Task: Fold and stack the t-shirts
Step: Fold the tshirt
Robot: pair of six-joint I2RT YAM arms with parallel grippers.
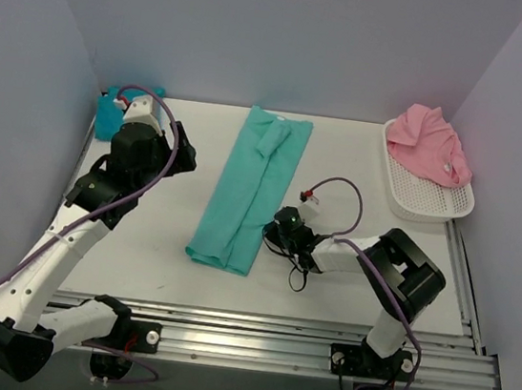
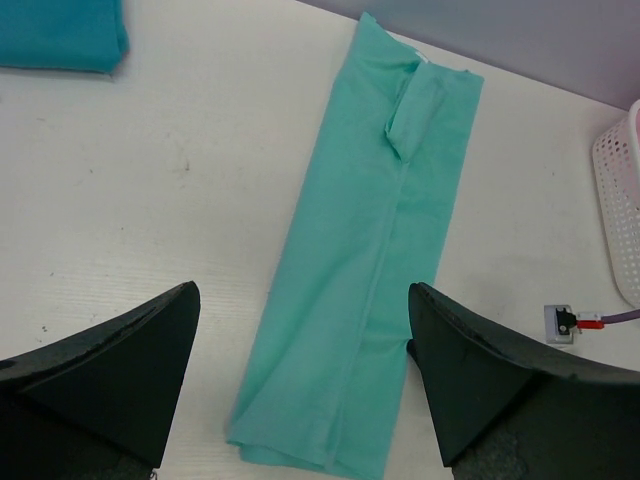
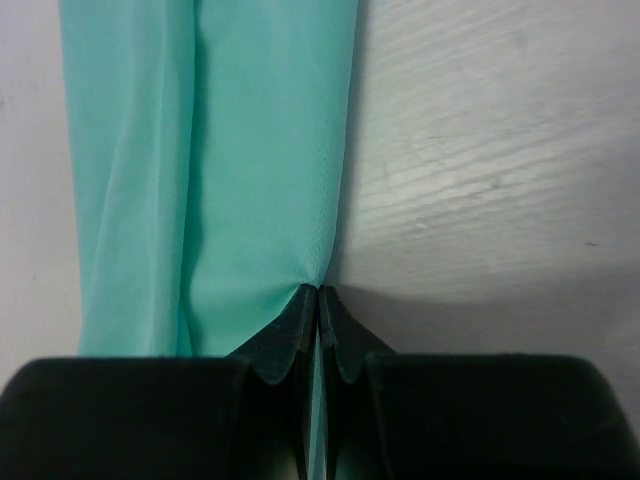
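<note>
The sea-green t-shirt (image 1: 250,189) lies as a long folded strip on the table, also in the left wrist view (image 2: 370,260) and the right wrist view (image 3: 220,170). My right gripper (image 1: 281,228) is low at the strip's right edge near its front end, shut on that edge of the cloth (image 3: 318,295). My left gripper (image 2: 300,340) is open and empty, raised at the back left (image 1: 176,145). The turquoise-blue t-shirt (image 1: 111,108) lies folded at the back left corner (image 2: 60,35). The pink t-shirt (image 1: 429,145) is heaped in the basket.
A white mesh basket (image 1: 424,199) stands at the back right; its edge shows in the left wrist view (image 2: 622,200). A purple cable with a small connector (image 1: 312,198) loops over the table by the right arm. Grey walls enclose the table.
</note>
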